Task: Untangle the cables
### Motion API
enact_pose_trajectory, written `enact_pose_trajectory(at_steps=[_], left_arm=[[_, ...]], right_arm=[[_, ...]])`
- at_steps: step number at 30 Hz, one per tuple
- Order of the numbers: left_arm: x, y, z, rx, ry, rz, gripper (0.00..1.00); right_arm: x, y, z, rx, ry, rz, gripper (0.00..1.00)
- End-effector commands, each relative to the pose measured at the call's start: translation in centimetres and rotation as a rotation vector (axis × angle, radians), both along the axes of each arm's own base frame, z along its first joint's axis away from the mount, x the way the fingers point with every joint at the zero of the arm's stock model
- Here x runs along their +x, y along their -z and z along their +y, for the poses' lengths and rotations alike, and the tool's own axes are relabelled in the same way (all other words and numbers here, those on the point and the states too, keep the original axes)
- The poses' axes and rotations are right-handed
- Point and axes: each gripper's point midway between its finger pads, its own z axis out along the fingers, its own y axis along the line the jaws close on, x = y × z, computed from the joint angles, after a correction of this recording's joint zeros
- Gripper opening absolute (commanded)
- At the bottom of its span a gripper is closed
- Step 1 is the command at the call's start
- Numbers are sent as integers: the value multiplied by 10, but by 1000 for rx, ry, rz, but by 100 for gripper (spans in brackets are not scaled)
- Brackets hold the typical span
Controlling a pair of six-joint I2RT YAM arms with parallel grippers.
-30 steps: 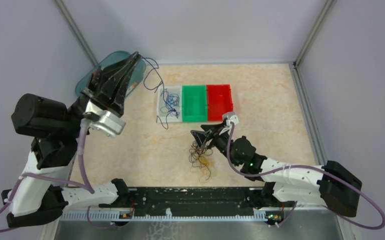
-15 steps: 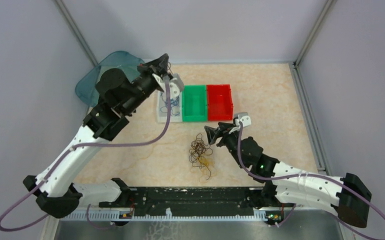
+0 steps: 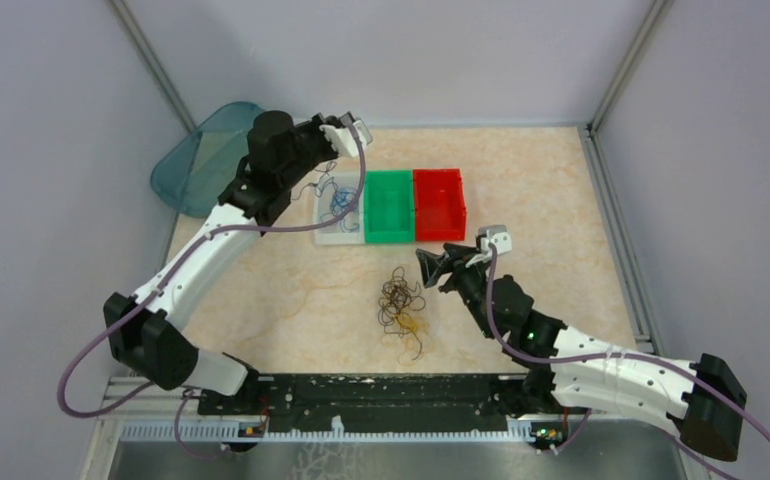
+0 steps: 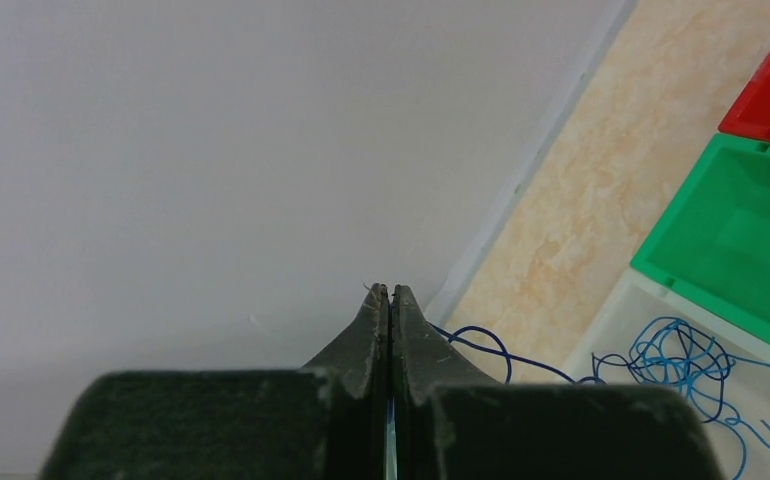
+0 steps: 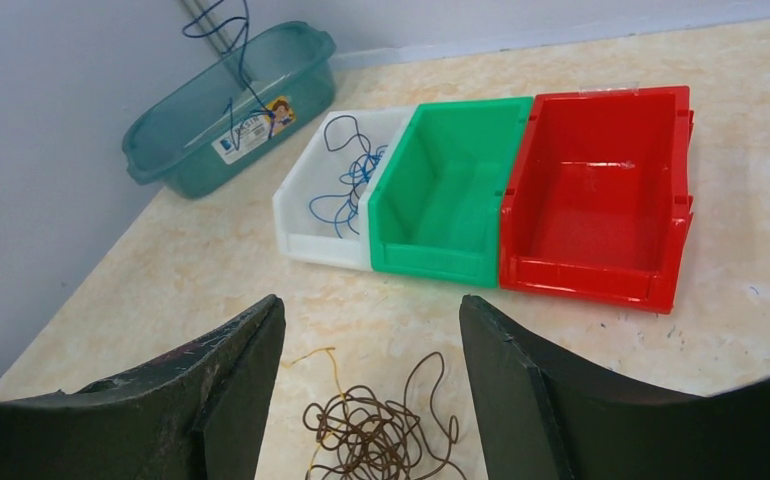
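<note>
A tangle of dark brown cables (image 3: pixel 401 300) (image 5: pixel 381 435) with a yellow strand (image 5: pixel 333 365) lies on the table in front of the bins. My right gripper (image 3: pixel 427 263) (image 5: pixel 371 305) hangs open just right of the tangle, nothing between its fingers. Several blue cables (image 3: pixel 339 200) (image 5: pixel 346 190) lie in the white bin (image 3: pixel 323 232). My left gripper (image 3: pixel 329 132) (image 4: pixel 390 290) is shut above the bin's far left corner. A blue cable (image 4: pixel 481 345) (image 5: pixel 226 40) is pinched in it and trails down toward the bin.
A green bin (image 3: pixel 389 205) and a red bin (image 3: pixel 439 203) stand in a row to the right of the white one, both holding nothing. A teal tub (image 3: pixel 196 160) (image 5: pixel 221 110) sits in the back left corner against the walls.
My left arm has swung from over the teal tub rightward to the white bin, carrying the blue cable. The right gripper drew back right from the brown tangle and opened slightly wider.
</note>
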Motion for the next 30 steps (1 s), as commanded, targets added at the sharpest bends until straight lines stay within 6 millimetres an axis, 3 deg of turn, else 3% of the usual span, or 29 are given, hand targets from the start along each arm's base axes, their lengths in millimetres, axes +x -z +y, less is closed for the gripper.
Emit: enact_pose_trajectory(at_steps=[1,3,11,17,20,24,30], left_arm=[[20,5,1,-76,-13,-1,0],[25,11,-1,-86,-13,17,0],[27,4,-10,-148,22,43,0],[19,-41,-17,-211,67,0,0],[13,-47,-18,-221,86,8,0],[6,-34,-19,-213,94,31,0],[11,11,-17,-171,68,85,0]], right_arm=[[1,-8,-3,35,13,-11,65],[1,-6,-3,25,12,-8,65],[1,-3,-1,12,5,-7,65],[1,-1,3,5,-6,-1,65],[2,-1,3,8,-6,-1,65],[2,-1,3,12,-6,0,65],[2,-1,2,8,-3,0,65]])
